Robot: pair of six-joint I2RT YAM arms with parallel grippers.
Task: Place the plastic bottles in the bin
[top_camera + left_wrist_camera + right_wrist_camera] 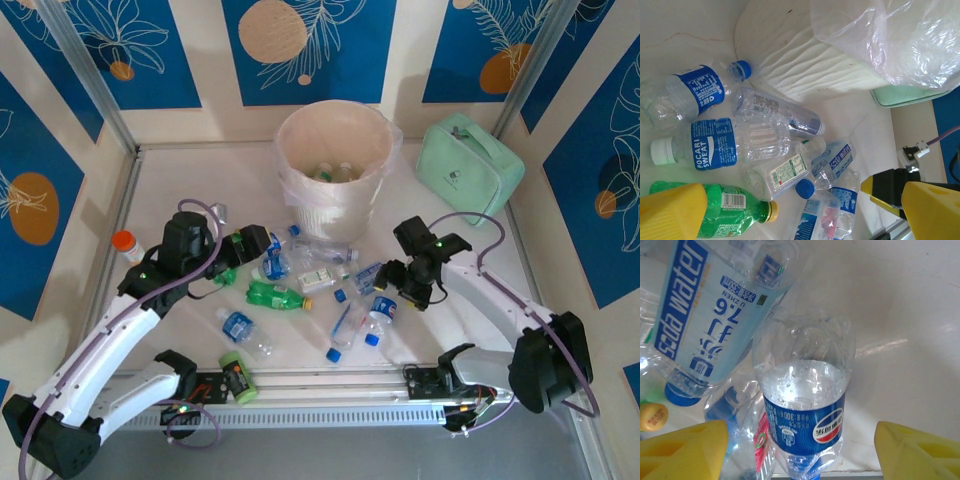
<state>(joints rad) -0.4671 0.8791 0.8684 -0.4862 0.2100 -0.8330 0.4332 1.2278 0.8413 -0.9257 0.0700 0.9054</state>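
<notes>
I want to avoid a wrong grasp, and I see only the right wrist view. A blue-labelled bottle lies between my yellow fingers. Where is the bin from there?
Observer: In the top view the bin stands farther out than the right gripper and to its left.
Operator: Is something inside it?
Observer: Yes, at least two bottles lie inside.
Operator: And the left gripper?
Observer: The left gripper is open, with one finger over a green bottle.
</notes>
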